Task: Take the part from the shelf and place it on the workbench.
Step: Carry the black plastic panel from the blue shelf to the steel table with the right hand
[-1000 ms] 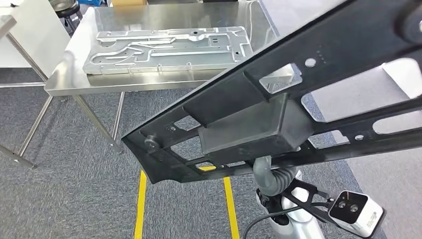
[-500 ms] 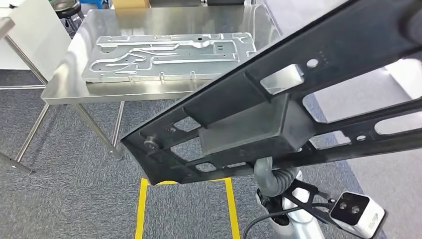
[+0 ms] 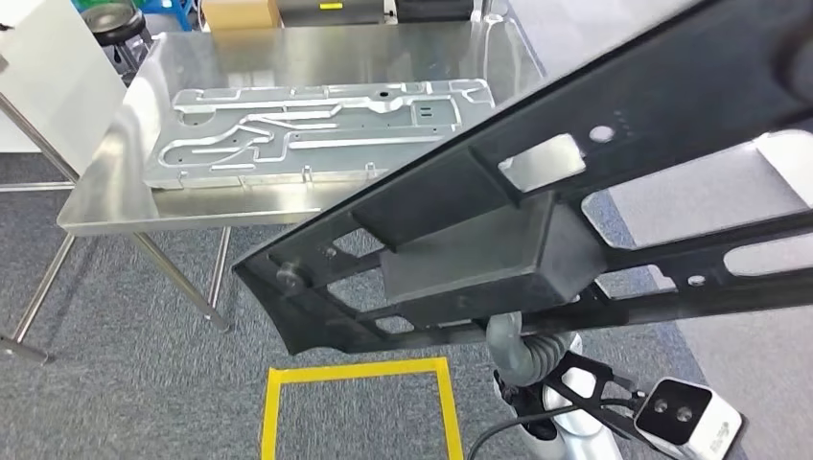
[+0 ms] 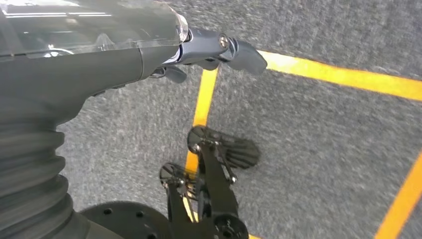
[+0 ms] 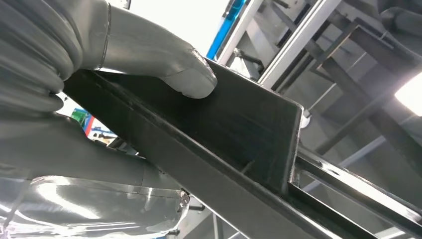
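Head view: long black perforated plastic frame part (image 3: 537, 220) held slantwise, blocking near right corner of steel workbench (image 3: 288, 57) carrying a silver stamped metal panel (image 3: 326, 129), yellow floor tape (image 3: 357, 372) below; left wrist view: left hand (image 4: 209, 50) empty, fingers open above grey carpet (image 4: 318, 149); right wrist view: right hand (image 5: 124, 55) clamped on the part, thumb pressed on top.

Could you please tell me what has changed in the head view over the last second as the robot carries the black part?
The whole view has shifted: the camera has moved, so the steel workbench with the metal plate sits lower in the picture and the yellow floor marking now shows as a box outline. The black part stays in the same place in the picture, still gripped by the right hand.
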You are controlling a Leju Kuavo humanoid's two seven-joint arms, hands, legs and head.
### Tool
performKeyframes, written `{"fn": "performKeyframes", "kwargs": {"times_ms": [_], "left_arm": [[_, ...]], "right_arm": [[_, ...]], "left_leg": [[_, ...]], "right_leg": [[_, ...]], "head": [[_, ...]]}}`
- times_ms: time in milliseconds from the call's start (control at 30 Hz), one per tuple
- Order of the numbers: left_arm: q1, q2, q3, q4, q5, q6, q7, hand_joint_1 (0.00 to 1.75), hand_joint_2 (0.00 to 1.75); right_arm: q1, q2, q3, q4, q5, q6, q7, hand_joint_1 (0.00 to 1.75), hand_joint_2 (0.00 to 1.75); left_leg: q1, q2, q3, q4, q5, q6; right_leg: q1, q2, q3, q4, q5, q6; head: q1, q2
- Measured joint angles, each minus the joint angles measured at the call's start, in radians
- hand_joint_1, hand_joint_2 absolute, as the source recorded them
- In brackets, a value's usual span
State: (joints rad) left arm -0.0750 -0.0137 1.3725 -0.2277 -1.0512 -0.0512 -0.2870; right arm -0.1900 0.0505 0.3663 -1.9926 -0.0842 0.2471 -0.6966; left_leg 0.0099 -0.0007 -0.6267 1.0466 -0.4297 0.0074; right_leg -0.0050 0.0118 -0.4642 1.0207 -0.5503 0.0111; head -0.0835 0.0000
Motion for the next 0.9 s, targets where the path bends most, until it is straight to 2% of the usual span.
{"fn": "performKeyframes", "kwargs": {"times_ms": [33, 100, 133, 200, 233, 267, 300, 333, 367, 400, 433, 467, 533, 567, 600, 633, 700, 733, 767, 800, 833, 900], "left_arm": [[-0.001, 0.000, 0.000, 0.000, 0.000, 0.000, 0.000, 0.00, 1.75], [-0.003, 0.000, 0.000, 0.000, 0.000, 0.000, -0.001, 0.00, 1.75], [-0.004, 0.000, 0.000, 0.000, 0.000, 0.000, -0.001, 0.00, 1.75], [-0.004, 0.000, 0.000, 0.000, -0.001, -0.001, -0.001, 0.00, 1.75], [-0.004, 0.000, 0.000, 0.000, -0.002, -0.002, -0.001, 0.00, 1.75], [-0.003, 0.000, 0.000, 0.000, -0.003, -0.002, -0.001, 0.00, 1.75], [-0.002, 0.000, 0.000, 0.000, -0.004, -0.003, -0.001, 0.00, 1.75], [-0.002, 0.000, 0.000, 0.000, -0.005, -0.004, -0.001, 0.00, 1.75], [-0.003, -0.001, -0.001, 0.000, -0.006, -0.004, -0.001, 0.00, 1.75], [-0.004, -0.001, -0.001, 0.000, -0.007, -0.005, -0.001, 0.00, 1.75], [-0.005, -0.002, -0.001, 0.000, -0.008, -0.005, -0.001, 0.00, 1.75], [-0.006, -0.002, -0.002, 0.000, -0.010, -0.005, -0.001, 0.00, 1.75], [-0.010, -0.001, -0.002, 0.000, -0.011, -0.004, -0.001, 0.00, 1.75], [-0.012, -0.001, -0.003, 0.000, -0.010, -0.003, -0.001, 0.00, 1.75], [-0.015, -0.001, -0.003, 0.000, -0.009, -0.002, -0.001, 0.00, 1.75], [-0.016, -0.001, -0.003, 0.000, -0.008, -0.001, -0.001, 0.00, 1.75], [-0.016, -0.001, -0.003, 0.000, -0.005, 0.001, -0.001, 0.00, 1.75], [-0.014, -0.001, -0.003, 0.000, -0.004, 0.002, -0.002, 0.00, 1.75], [-0.012, 0.000, -0.003, 0.000, -0.003, 0.003, -0.002, 0.00, 1.75], [-0.011, 0.000, -0.003, 0.000, -0.003, 0.005, -0.002, 0.00, 1.75], [-0.010, 0.000, -0.003, 0.000, -0.003, 0.006, -0.003, 0.00, 1.75], [-0.007, -0.001, -0.002, 0.000, -0.001, 0.009, -0.004, 0.00, 1.75]], "right_arm": [[0.002, 0.002, 0.000, -0.005, 0.002, 0.003, 0.000, 1.75, 1.75], [0.002, 0.004, 0.000, -0.011, 0.003, 0.005, 0.000, 1.75, 1.75], [0.004, 0.004, -0.001, -0.012, 0.004, 0.005, 0.000, 1.75, 1.75], [0.010, 0.004, -0.004, -0.015, 0.005, 0.005, 0.000, 1.75, 1.75], [0.014, 0.004, -0.007, -0.017, 0.006, 0.005, 0.000, 1.75, 1.75], [0.018, 0.004, -0.010, -0.020, 0.006, 0.005, 0.000, 1.75, 1.75], [0.021, 0.004, -0.013, -0.024, 0.007, 0.006, 0.000, 1.75, 1.75], [0.024, 0.004, -0.017, -0.029, 0.007, 0.006, 0.000, 1.75, 1.75], [0.027, 0.004, -0.021, -0.032, 0.007, 0.007, 0.000, 1.75, 1.75], [0.031, 0.004, -0.026, -0.036, 0.006, 0.008, 0.000, 1.75, 1.75], [0.035, 0.004, -0.031, -0.040, 0.006, 0.010, 0.000, 1.75, 1.75], [0.038, 0.005, -0.036, -0.044, 0.006, 0.012, 0.000, 1.75, 1.75], [0.043, 0.007, -0.043, -0.058, 0.006, 0.020, 0.000, 1.75, 1.75], [0.045, 0.009, -0.046, -0.064, 0.006, 0.024, 0.000, 1.75, 1.75], [0.046, 0.011, -0.048, -0.068, 0.006, 0.029, 0.000, 1.75, 1.75], [0.048, 0.013, -0.050, -0.070, 0.006, 0.033, 0.000, 1.75, 1.75], [0.050, 0.015, -0.054, -0.072, 0.006, 0.039, 0.000, 1.75, 1.75], [0.052, 0.016, -0.057, -0.072, 0.007, 0.041, 0.000, 1.75, 1.75], [0.054, 0.017, -0.059, -0.073, 0.009, 0.040, 0.000, 1.75, 1.75], [0.056, 0.018, -0.061, -0.074, 0.012, 0.037, 0.000, 1.75, 1.75], [0.058, 0.018, -0.063, -0.076, 0.017, 0.033, 0.000, 1.75, 1.75], [0.062, 0.018, -0.066, -0.083, 0.030, 0.016, 0.000, 1.75, 1.75]], "left_leg": [[0.001, -0.001, 0.010, -0.006, -0.002, 0.006], [0.004, -0.003, 0.037, -0.020, -0.012, 0.018], [0.004, -0.003, 0.048, -0.025, -0.020, 0.022], [0.003, -0.005, 0.070, -0.028, -0.039, 0.027], [0.003, -0.006, 0.083, -0.028, -0.050, 0.027], [0.002, -0.008, 0.100, -0.029, -0.063, 0.027], [0.001, -0.009, 0.117, -0.029, -0.077, 0.026], [0.001, -0.010, 0.133, -0.030, -0.091, 0.025], [-0.001, -0.010, 0.150, -0.029, -0.105, 0.022], [-0.003, -0.012, 0.162, -0.031, -0.117, 0.018], [-0.004, -0.012, 0.172, -0.035, -0.128, 0.013], [-0.005, -0.013, 0.182, -0.035, -0.132, 0.008], [-0.006, -0.012, 0.188, -0.019, -0.124, -0.005], [-0.006, -0.010, 0.180, 0.013, -0.114, -0.011], [-0.005, -0.009, 0.157, 0.058, -0.112, -0.016], [-0.002, -0.007, 0.122, 0.115, -0.123, -0.020], [0.001, -0.006, 0.040, 0.216, -0.181, -0.027], [0.004, -0.006, 0.007, 0.239, -0.214, -0.031], [0.006, -0.006, -0.013, 0.236, -0.231, -0.033], [0.008, -0.006, -0.021, 0.204, -0.219, -0.034], [0.010, -0.006, -0.020, 0.151, -0.178, -0.034], [0.011, -0.004, -0.018, 0.037, -0.048, -0.031]], "right_leg": [[-0.001, -0.001, -0.007, 0.022, 0.008, 0.006], [-0.003, -0.005, -0.061, 0.113, 0.019, 0.015], [-0.004, -0.006, -0.104, 0.172, 0.009, 0.018], [-0.004, -0.006, -0.193, 0.263, -0.044, 0.023], [-0.004, -0.006, -0.224, 0.279, -0.068, 0.023], [-0.004, -0.006, -0.242, 0.266, -0.074, 0.022], [-0.003, -0.006, -0.247, 0.229, -0.057, 0.018], [0.000, -0.007, -0.242, 0.171, -0.008, 0.011], [0.004, -0.007, -0.237, 0.109, 0.060, 0.002], [0.008, -0.006, -0.231, 0.062, 0.116, -0.005], [0.012, -0.005, -0.226, 0.032, 0.158, -0.011], [0.013, -0.004, -0.222, 0.020, 0.171, -0.015], [0.010, -0.002, -0.200, 0.008, 0.159, -0.024], [0.007, -0.001, -0.184, -0.001, 0.153, -0.030], [0.004, -0.001, -0.167, -0.009, 0.146, -0.035], [0.002, -0.001, -0.151, -0.014, 0.138, -0.038], [0.001, -0.001, -0.128, -0.017, 0.118, -0.042], [0.000, 0.000, -0.115, -0.017, 0.107, -0.041], [0.000, 0.002, -0.101, -0.017, 0.096, -0.040], [-0.001, 0.003, -0.085, -0.017, 0.084, -0.037], [-0.002, 0.004, -0.068, -0.016, 0.072, -0.033], [-0.001, 0.005, -0.043, -0.009, 0.047, -0.024]], "head": [[0.000, 0.000], [0.000, 0.000], [0.000, 0.000], [0.000, 0.000], [0.000, 0.000], [0.000, 0.000], [0.000, 0.000], [0.000, 0.000], [0.000, 0.000], [0.000, 0.000], [0.000, 0.000], [0.000, 0.000], [0.000, 0.000], [0.000, 0.000], [0.000, 0.000], [0.000, 0.000], [0.000, 0.000], [0.000, 0.000], [0.000, 0.000], [0.000, 0.000], [0.000, 0.000], [0.000, 0.000]]}}
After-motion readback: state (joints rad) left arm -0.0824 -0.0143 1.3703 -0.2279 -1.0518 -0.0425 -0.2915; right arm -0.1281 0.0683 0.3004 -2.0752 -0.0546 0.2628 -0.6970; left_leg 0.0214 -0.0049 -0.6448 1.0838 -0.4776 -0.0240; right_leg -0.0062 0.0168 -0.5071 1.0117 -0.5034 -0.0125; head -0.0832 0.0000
